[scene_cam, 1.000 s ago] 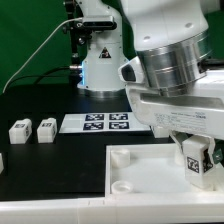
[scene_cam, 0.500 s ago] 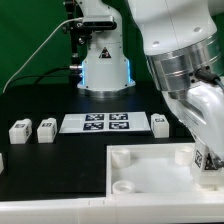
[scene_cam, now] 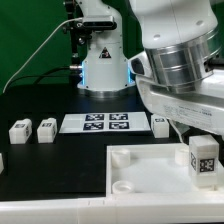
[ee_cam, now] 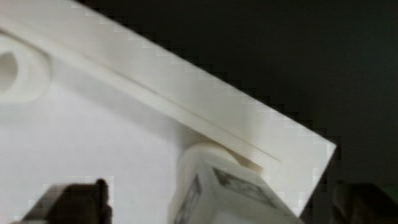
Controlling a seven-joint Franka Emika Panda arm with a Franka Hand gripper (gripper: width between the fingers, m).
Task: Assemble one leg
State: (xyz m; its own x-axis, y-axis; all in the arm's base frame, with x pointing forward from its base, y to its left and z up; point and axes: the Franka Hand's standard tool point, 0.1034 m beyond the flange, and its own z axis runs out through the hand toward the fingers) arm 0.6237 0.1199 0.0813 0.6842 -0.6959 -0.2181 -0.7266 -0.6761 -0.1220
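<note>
Leg (scene_cam: 203, 158) stands upright in the panel's (scene_cam: 150, 185) corner socket at the exterior view's right. Looks seated, probably not twisted home. Pincer (ee_cam: 219, 202) is spread, straddling it without contact. Next: close square-on and turn. Other visible sockets (scene_cam: 120, 155) are empty. Beyond, spare legs (scene_cam: 20, 130) and marker board (scene_cam: 97, 122) lie on desk (scene_cam: 50, 100).

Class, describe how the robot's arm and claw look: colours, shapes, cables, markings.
The arm is glossy white with rounded shells and a ribbed silver collar at the wrist. The claw has dark fingers.
</note>
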